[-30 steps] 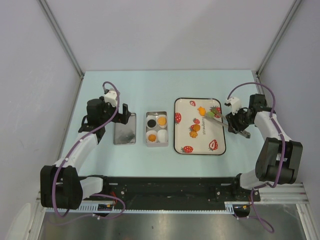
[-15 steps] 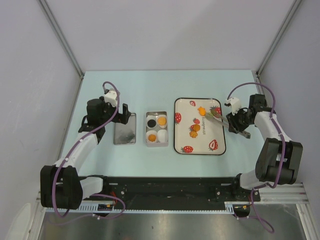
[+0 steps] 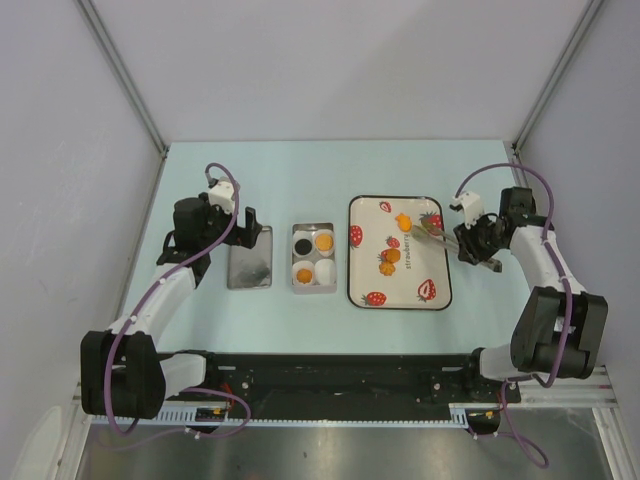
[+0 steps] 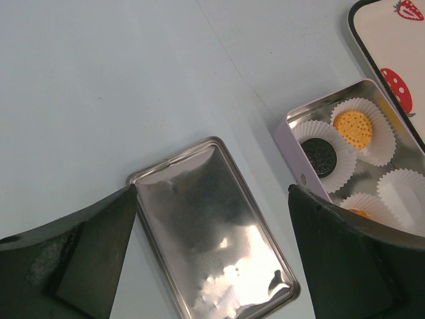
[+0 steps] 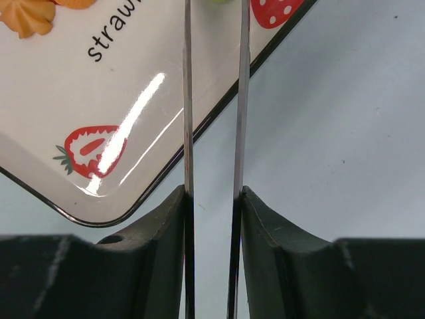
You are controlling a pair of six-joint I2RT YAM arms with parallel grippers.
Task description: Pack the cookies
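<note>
Only txt readable: "strawberry" in black print on the tray (image 5: 66, 100).

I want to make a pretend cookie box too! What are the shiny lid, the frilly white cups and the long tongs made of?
The lid looks like thin metal with a mirror finish: it shows blurry reflections. The cups look like matte white paper, folded in tight pleats. The tongs look like steel: thin, grey, glinting strips. Looks alone cannot make any of this certain.
</note>
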